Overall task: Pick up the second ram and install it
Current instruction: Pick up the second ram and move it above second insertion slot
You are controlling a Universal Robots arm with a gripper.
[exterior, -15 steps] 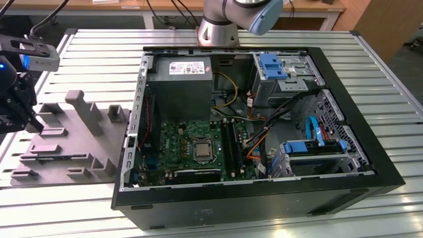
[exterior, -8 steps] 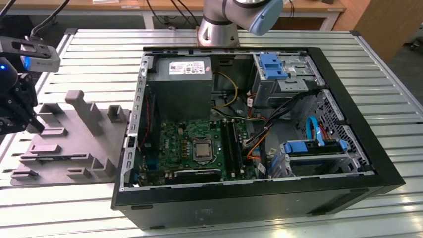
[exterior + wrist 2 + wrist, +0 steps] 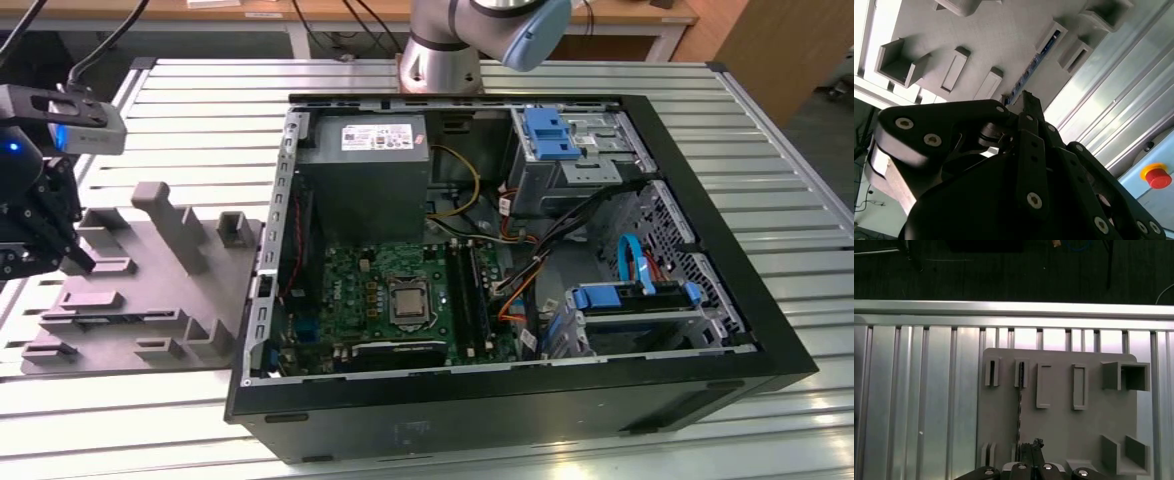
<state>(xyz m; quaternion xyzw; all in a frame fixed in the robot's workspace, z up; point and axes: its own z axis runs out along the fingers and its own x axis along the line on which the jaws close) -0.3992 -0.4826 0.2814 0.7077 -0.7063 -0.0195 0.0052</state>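
Your gripper (image 3: 1031, 444) hangs low over the grey holder (image 3: 1059, 425) with its jaws drawn together on nothing. Just beside its tips, the second ram (image 3: 1018, 400) stands on edge in a holder slot. Farther off, the open computer case (image 3: 747, 330) lies on the slatted metal table (image 3: 200, 85).

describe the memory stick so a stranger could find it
Find the grey holder plate on the ribbed metal table. The memory stick stands on edge between two slotted posts. It is a thin dark strip; the slot beside it is empty.
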